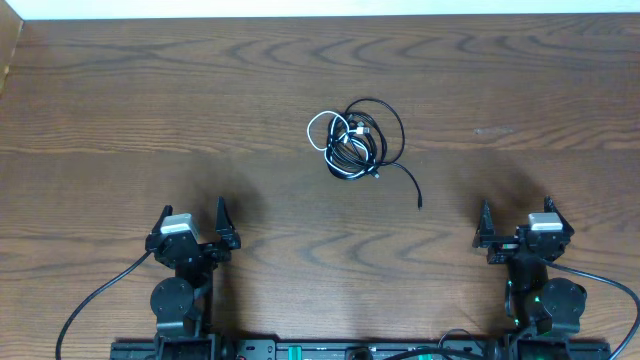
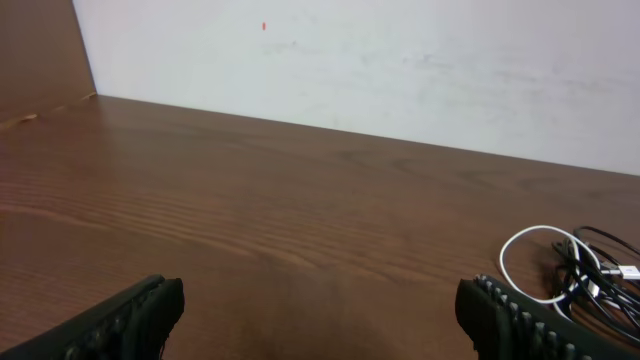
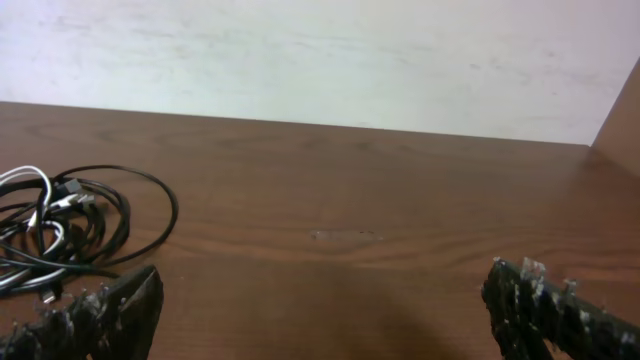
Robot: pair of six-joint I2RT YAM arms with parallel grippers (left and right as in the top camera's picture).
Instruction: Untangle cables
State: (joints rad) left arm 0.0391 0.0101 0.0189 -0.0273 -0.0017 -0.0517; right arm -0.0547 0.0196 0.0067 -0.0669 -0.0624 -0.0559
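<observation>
Cables [image 1: 352, 148] sit tangled, left end effector [image 1: 193, 212] and right end effector [image 1: 517, 210] agape

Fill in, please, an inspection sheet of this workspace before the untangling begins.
Surface: brown wood-grain table; a faint pale scuff right of the heap.
Job's things: cables in one tangled heap mid-table, black strands plus one white; a black end trails out toward the right arm's side.
Clutter: nothing seen.
Grippers: left claw and right claw both open, empty, well short of the heap.
Cables: thick black arm wires run from the grippers, apart from the heap.
Surroundings: white wall behind the table; brown side panel at the left end.
</observation>
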